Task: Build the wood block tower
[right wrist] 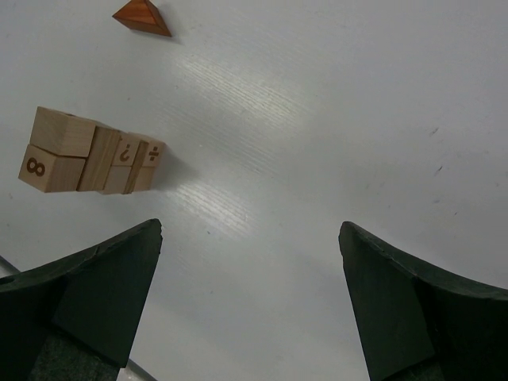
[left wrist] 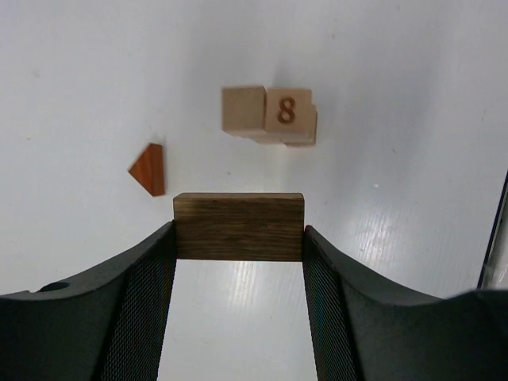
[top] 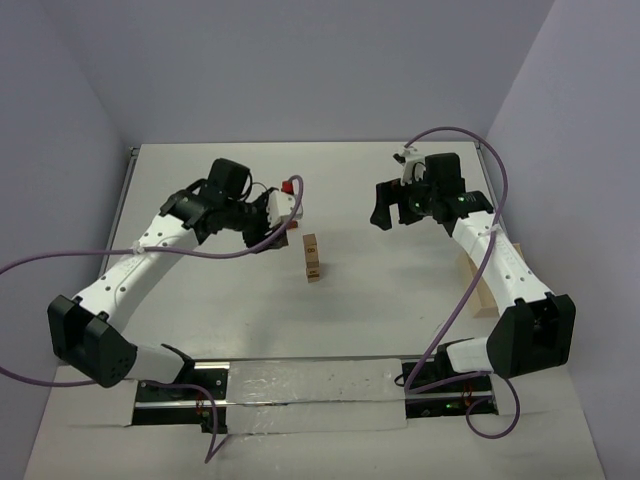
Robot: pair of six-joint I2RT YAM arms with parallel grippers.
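The wood block tower [top: 312, 257] is a short stack of tan blocks near the table's middle. In the left wrist view the wood block tower [left wrist: 270, 113] shows an "8" on one cube. My left gripper [left wrist: 238, 234] is shut on a dark brown brick [left wrist: 238, 226], held crosswise between its fingertips above the table, short of the tower. In the top view the left gripper [top: 281, 232] sits just left of the stack. My right gripper [right wrist: 250, 230] is open with nothing in it. The right gripper [top: 383, 214] hovers to the right of the stack [right wrist: 91, 161].
A small reddish-brown triangular block [left wrist: 149, 168] lies on the table to the left of the tower; the right wrist view shows this triangular block [right wrist: 143, 16] beyond the stack. A pale wooden tray [top: 486, 290] lies at the table's right edge under the right arm.
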